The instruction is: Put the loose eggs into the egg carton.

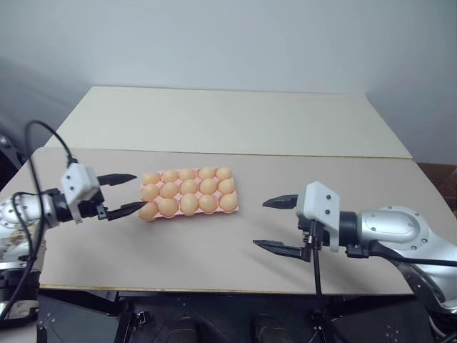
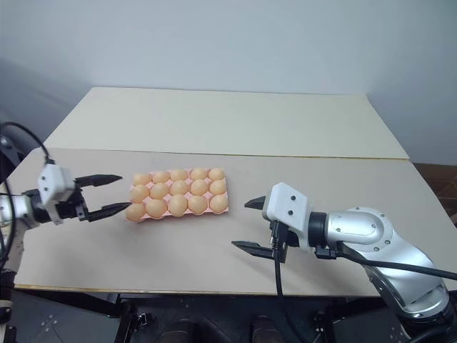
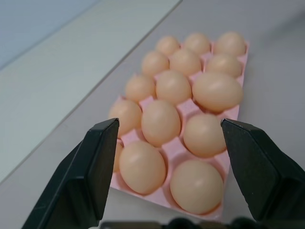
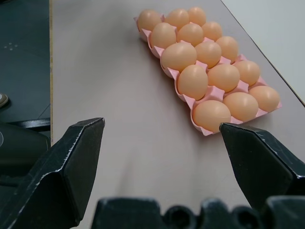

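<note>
The pink egg carton (image 1: pixel 233 209) lies flat on the table, left of centre, and its cups hold pale orange eggs (image 1: pixel 188 204). Loose eggs are out of view; every egg I see sits in the carton. One egg (image 3: pixel 217 90) lies on its side in its cup. My left gripper (image 1: pixel 139 191) hovers just off the carton's left end, open, with nothing between its fingers (image 3: pixel 97 157). My right gripper (image 1: pixel 260 224) hangs to the right of the carton and nearer the front edge, open wide and empty.
The carton rests on a grey-beige table (image 1: pixel 214 257) whose front edge runs just below the grippers. A second, lighter table (image 1: pixel 228 121) adjoins it at the back, against a pale wall. A black cable (image 1: pixel 46 132) loops above my left arm.
</note>
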